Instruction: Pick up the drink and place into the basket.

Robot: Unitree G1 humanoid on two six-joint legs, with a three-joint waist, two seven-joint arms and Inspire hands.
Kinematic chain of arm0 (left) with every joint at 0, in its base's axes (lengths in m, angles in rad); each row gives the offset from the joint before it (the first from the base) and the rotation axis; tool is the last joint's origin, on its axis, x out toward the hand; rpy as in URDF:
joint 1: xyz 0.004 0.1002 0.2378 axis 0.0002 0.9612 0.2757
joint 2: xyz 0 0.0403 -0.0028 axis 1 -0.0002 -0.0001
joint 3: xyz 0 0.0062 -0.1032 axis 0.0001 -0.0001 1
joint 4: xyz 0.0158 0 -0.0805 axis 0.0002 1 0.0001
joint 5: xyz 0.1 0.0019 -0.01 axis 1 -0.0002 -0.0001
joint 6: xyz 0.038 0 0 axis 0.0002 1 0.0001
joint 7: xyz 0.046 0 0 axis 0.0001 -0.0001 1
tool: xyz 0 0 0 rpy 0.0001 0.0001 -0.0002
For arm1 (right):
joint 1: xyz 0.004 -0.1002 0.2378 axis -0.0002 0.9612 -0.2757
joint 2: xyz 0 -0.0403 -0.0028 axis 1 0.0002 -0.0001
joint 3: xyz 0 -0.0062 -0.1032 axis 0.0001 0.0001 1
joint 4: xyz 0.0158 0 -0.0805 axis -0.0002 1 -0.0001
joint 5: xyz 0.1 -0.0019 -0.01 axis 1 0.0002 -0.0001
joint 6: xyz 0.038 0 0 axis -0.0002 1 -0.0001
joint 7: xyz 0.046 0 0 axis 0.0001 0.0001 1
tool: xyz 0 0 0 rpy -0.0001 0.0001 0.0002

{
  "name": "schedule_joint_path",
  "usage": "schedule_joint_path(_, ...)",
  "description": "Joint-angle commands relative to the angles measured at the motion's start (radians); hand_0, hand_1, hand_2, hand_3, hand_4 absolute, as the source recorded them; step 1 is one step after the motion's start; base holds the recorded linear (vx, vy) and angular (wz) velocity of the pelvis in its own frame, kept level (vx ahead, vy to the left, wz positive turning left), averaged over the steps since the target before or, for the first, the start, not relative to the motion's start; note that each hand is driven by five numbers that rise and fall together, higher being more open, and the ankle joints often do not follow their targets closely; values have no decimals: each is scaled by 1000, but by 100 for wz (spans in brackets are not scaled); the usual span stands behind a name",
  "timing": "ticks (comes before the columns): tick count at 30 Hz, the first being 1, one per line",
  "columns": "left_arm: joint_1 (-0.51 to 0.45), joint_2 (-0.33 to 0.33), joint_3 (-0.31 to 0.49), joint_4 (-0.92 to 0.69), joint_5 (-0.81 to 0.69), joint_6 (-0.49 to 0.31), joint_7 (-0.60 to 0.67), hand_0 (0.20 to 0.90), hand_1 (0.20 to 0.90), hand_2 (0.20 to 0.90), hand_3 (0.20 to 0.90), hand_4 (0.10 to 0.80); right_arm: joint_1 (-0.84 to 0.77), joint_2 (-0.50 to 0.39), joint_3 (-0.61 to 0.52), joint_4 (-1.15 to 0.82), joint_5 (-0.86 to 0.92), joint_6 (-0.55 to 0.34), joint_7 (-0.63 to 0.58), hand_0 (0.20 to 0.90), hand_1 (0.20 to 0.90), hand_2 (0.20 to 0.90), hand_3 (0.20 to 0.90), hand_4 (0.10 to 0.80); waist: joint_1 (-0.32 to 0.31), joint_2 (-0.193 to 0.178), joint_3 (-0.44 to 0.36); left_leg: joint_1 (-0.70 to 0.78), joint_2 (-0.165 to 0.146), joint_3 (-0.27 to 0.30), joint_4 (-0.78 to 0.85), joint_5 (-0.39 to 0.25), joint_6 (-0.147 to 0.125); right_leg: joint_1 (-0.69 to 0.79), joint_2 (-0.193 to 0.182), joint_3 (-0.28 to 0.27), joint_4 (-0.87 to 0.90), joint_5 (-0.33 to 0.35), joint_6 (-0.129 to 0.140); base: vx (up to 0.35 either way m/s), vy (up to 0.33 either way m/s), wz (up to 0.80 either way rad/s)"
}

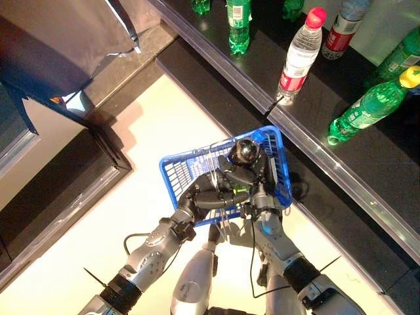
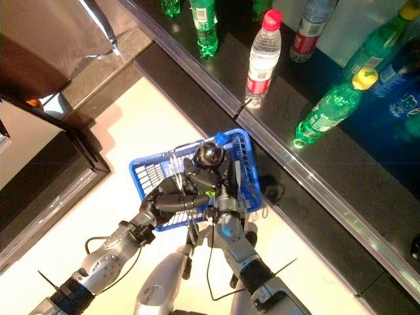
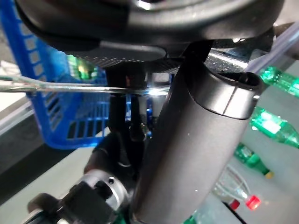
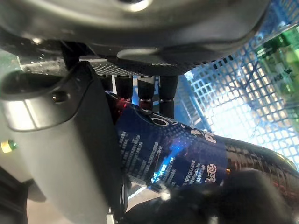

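Stereo head views, looking down. Blue mesh basket (image 1: 177,172) hangs over the floor just beside the dark shelf (image 1: 394,170), its wire handle clasped by the left hand (image 1: 209,197), fingers curled round it (left wrist view shows the wire crossing under the hand). Right hand (image 1: 259,190) sits inside the basket, fingers and thumb wrapped round the dark drink bottle (image 4: 177,154) w/ blue label; blue cap (image 1: 261,136) shows near the far rim. Bottle thus lies within the basket's walls but is not yet released; whether it rests on the mesh floor cannot be told.

On the shelf: clear water bottle w/ pink cap (image 1: 300,56), green bottle w/ yellow cap (image 1: 374,105), further green bottles (image 1: 239,25) behind, all well apart from the hands.

Handling, as judged: full plastic bottle, moderately heavy, stiff when full, smooth label likely slippery. Best hold is round the mid-body at the label, approx. where the hand now grips. Basket is light, so may swing on its handle when the load drops in.
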Motion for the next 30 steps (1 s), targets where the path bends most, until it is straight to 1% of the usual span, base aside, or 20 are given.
schedule_joint_path(1,-221,-83,14,-414,-12,-197,-163,300,300,300,200,100,-231,160,109,-109,-179,-87,19,300,300,300,200,100,-10,-6,-23,-96,-50,-20,69,46,-2,73,-33,49,4,-31,-23,-40,3,-1)
schedule_joint_path(4,-250,-94,11,-398,-22,-189,-166,300,300,300,200,100,-275,141,135,-65,-277,-42,29,300,300,300,200,100,-7,-11,-23,-101,-50,-17,69,44,-1,59,-37,38,13,-32,-24,-11,0,0)
schedule_joint_path(5,-258,-99,9,-388,-29,-186,-170,300,300,300,200,100,-293,125,153,-52,-323,-14,41,300,300,300,200,100,-5,-15,-25,-104,-50,-16,71,42,-1,51,-38,33,18,-33,-25,0,0,0)
schedule_joint_path(8,-269,-101,7,-376,-36,-183,-179,300,300,300,200,100,-319,94,177,-33,-375,18,57,300,300,300,200,100,-2,-21,-28,-112,-52,-17,77,38,1,36,-40,25,28,-36,-27,-6,-2,2)
schedule_joint_path(11,-278,-94,-3,-362,-45,-199,-193,300,300,300,200,100,-336,56,205,2,-364,35,36,300,300,300,200,100,0,-25,-29,-118,-52,-17,82,35,3,19,-42,17,41,-35,-28,-13,-3,10)
schedule_joint_path(14,-288,-99,-12,-344,-54,-205,-200,300,300,300,200,100,-346,51,207,64,-273,40,29,300,300,300,200,100,1,-27,-30,-117,-52,-15,79,33,5,9,-44,12,49,-35,-29,-5,-2,4)
schedule_joint_path(16,-300,-106,-20,-334,-69,-204,-205,300,300,300,200,100,-346,63,203,116,-93,55,69,300,300,300,200,100,0,-27,-27,-115,-53,-12,74,32,8,-2,-45,11,55,-34,-29,-35,7,4)
schedule_joint_path(17,-301,-108,-21,-331,-69,-205,-206,300,300,300,200,100,-344,69,199,130,-62,51,80,300,300,300,200,100,0,-27,-27,-114,-53,-11,72,32,8,-2,-45,11,56,-35,-30,-27,14,4)
schedule_joint_path(19,-309,-117,-28,-318,-67,-213,-215,300,300,300,200,100,-329,103,175,206,149,34,130,300,300,300,200,100,0,-25,-23,-105,-53,-7,57,35,10,-5,-45,8,56,-33,-31,0,0,0)
schedule_joint_path(22,-320,-120,-33,-319,-65,-218,-203,300,300,300,200,100,-322,131,148,250,201,24,164,300,300,300,200,100,-3,-22,-20,-97,-52,-3,47,35,12,-8,-45,6,61,-34,-31,-6,16,0)
schedule_joint_path(23,-326,-121,-36,-318,-64,-222,-198,300,300,300,200,100,-324,142,142,254,256,35,185,300,300,300,200,100,-5,-21,-18,-96,-53,-2,44,36,14,-13,-45,7,64,-33,-32,-14,59,1)
schedule_joint_path(24,-332,-129,-40,-313,-61,-225,-195,300,300,300,200,100,-320,164,130,261,351,39,192,300,300,300,200,100,-8,-20,-17,-92,-55,-1,40,37,16,-16,-45,9,66,-31,-32,-6,60,2)
schedule_joint_path(25,-333,-136,-40,-311,-57,-226,-192,300,300,300,200,100,-317,177,117,269,389,37,197,300,300,300,200,100,-10,-19,-16,-88,-54,0,37,38,16,-16,-45,10,68,-30,-33,4,49,1)
schedule_joint_path(28,-337,-149,-42,-313,-52,-231,-181,300,300,300,200,100,-315,197,96,299,394,17,224,300,300,300,200,100,-13,-15,-14,-78,-55,3,26,39,20,-17,-45,12,71,-29,-33,4,58,0)
schedule_joint_path(30,-337,-156,-48,-320,-42,-236,-174,300,300,300,200,100,-312,206,120,270,299,30,212,300,300,300,200,100,-16,-15,-13,-77,-58,3,22,40,24,-26,-46,15,75,-26,-32,-12,39,0)
